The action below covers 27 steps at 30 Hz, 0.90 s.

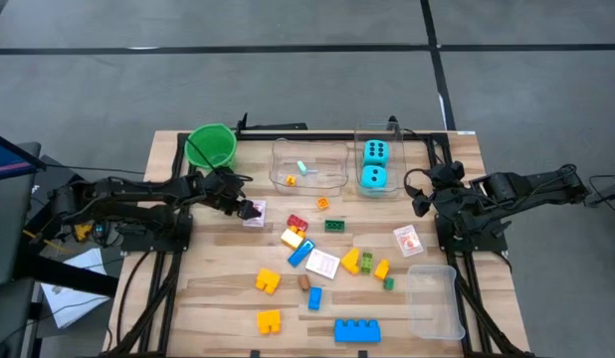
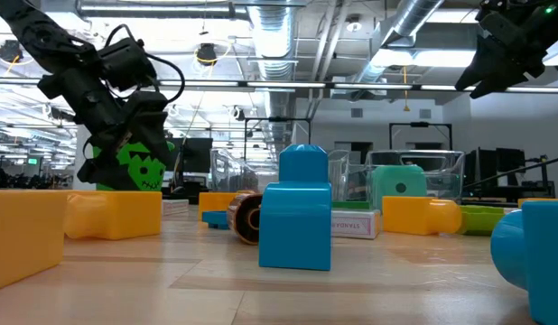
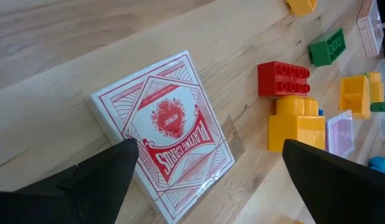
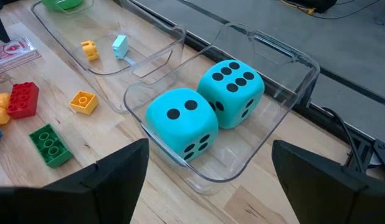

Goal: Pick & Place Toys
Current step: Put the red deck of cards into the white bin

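Now my left end effector (image 3: 205,180) hangs open over the card pack (image 3: 164,134), lying flat at the surface's (image 1: 218,298) ten o'clock; light, stiff, slippery wrap, so I'd pinch its long edges.

A pale wooden table (image 1: 228,298) stands on grey carpet floor (image 1: 307,80) crossed by dark lines (one toward twelve o'clock). Beyond it, exposed silver ceiling ducts (image 2: 351,27) and strip lights (image 2: 153,9).

An industrial lab hall: bare ducts (image 2: 414,23) and pipes (image 2: 288,18) run overhead, above the counter (image 1: 218,288), which stands on grey taped floor (image 1: 288,89).
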{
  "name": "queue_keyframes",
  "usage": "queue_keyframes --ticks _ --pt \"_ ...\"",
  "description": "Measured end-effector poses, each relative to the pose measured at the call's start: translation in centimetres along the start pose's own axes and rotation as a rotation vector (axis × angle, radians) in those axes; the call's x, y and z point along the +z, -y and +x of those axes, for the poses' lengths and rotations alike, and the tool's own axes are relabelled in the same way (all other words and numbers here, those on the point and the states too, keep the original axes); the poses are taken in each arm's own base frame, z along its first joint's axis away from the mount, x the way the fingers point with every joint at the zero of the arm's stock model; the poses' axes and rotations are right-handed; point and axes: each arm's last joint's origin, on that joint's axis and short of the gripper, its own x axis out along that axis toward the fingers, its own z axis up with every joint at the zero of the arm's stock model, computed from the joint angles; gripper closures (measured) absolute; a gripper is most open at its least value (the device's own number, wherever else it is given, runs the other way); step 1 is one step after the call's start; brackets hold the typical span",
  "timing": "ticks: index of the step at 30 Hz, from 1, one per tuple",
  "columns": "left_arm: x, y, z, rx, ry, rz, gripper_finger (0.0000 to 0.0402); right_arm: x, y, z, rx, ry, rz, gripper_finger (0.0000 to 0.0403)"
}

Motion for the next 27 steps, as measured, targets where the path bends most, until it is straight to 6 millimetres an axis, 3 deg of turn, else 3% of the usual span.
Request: queue_keyframes --ticks 27 --pt "-0.35 -0.45 -0.03 0.036 -0.041 -0.026 0.0002 0.0 0.0 0.0 0.0 0.0 0.0 0.0072"
